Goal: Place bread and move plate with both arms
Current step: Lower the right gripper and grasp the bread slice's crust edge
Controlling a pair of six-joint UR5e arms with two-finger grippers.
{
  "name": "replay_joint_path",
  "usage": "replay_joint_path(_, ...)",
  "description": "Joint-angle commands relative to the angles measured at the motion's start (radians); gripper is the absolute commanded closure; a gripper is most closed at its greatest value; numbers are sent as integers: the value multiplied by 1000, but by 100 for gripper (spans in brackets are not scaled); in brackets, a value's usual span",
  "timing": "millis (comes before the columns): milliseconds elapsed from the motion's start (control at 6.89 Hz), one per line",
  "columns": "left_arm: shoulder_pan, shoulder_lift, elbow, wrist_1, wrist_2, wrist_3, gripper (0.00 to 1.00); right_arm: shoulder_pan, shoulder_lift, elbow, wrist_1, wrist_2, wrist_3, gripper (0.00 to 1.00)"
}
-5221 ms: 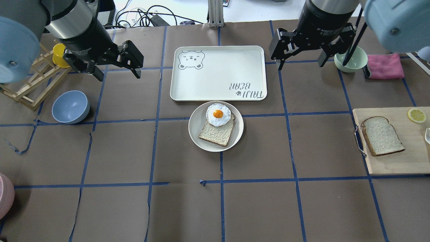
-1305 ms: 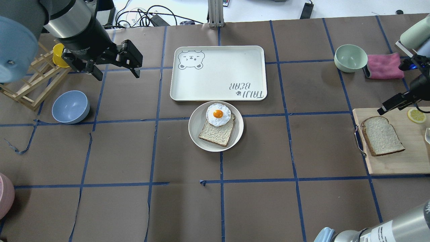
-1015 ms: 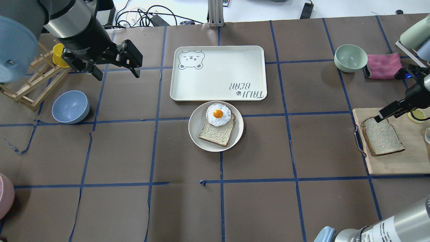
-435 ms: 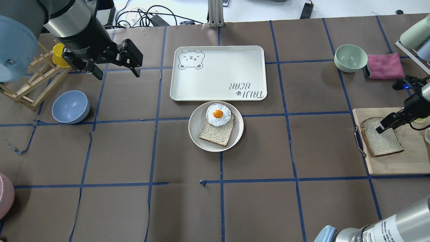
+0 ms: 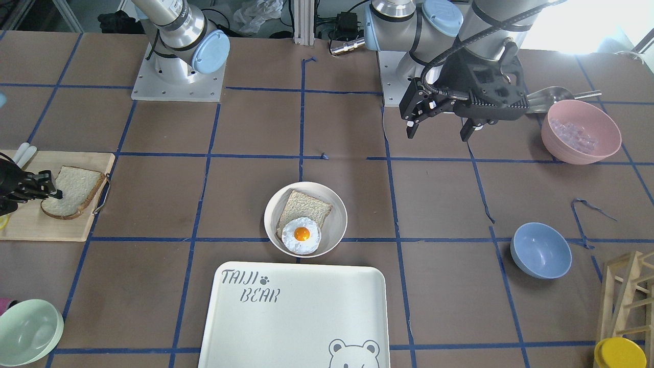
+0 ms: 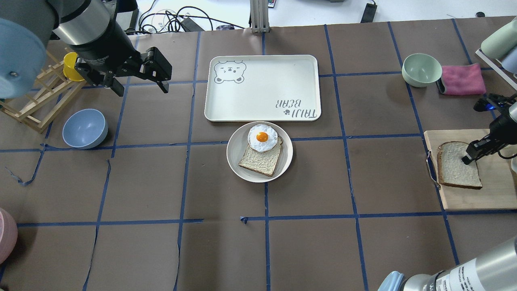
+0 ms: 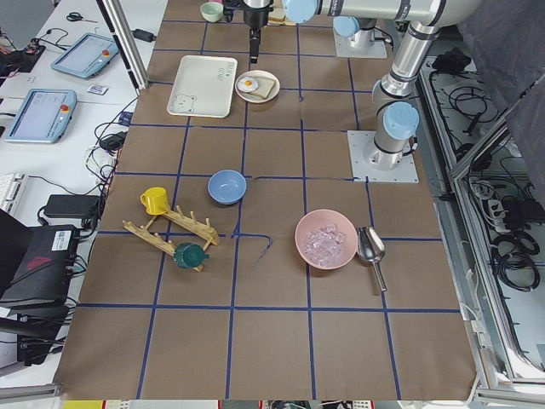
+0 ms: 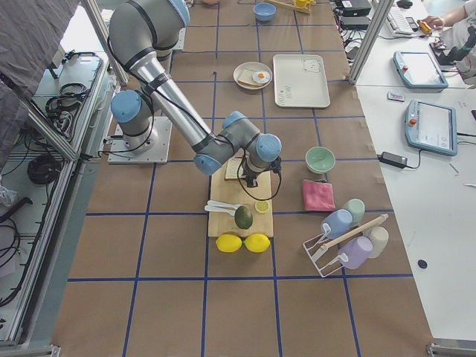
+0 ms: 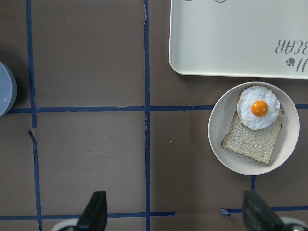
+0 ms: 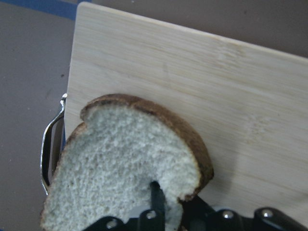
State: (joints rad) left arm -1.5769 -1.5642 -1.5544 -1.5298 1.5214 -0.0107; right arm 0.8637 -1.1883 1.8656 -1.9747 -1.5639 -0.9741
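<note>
The bread (image 6: 456, 165), a thick slice with a dark brown crust, lies on a wooden cutting board (image 6: 492, 196) at the right edge. My right gripper (image 6: 470, 155) is shut on its far edge. In the right wrist view one finger (image 10: 155, 195) presses into the crumb of the bread (image 10: 120, 159). The cream plate (image 6: 236, 149) sits mid-table and holds a thinner tan slice and a fried egg. My left gripper (image 6: 139, 83) hangs open and empty above the table, far left of the plate. The plate also shows in the left wrist view (image 9: 219, 130).
The TAIJI BEAR tray (image 6: 262, 87) lies just behind the plate. A mint-green bowl (image 6: 421, 69) and a pink cloth (image 6: 462, 79) are behind the board. A blue bowl (image 6: 85, 128) and a wooden rack (image 6: 36, 101) are at the left. A pink bowl (image 5: 580, 130) stands near the left arm.
My right gripper has swung from beside the green bowl to the board and closed on the bread. The bread has turned and shifted slightly. The left arm has stayed still.
</note>
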Motion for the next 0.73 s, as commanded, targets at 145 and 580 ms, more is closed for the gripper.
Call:
replay_joint_path(145,0,-1,2,0,3,0,0,0,-43,-9,39,-19,6,100)
replay_joint_path(580,0,-1,2,0,5,0,0,26,-143,-17,103,-12,73,100)
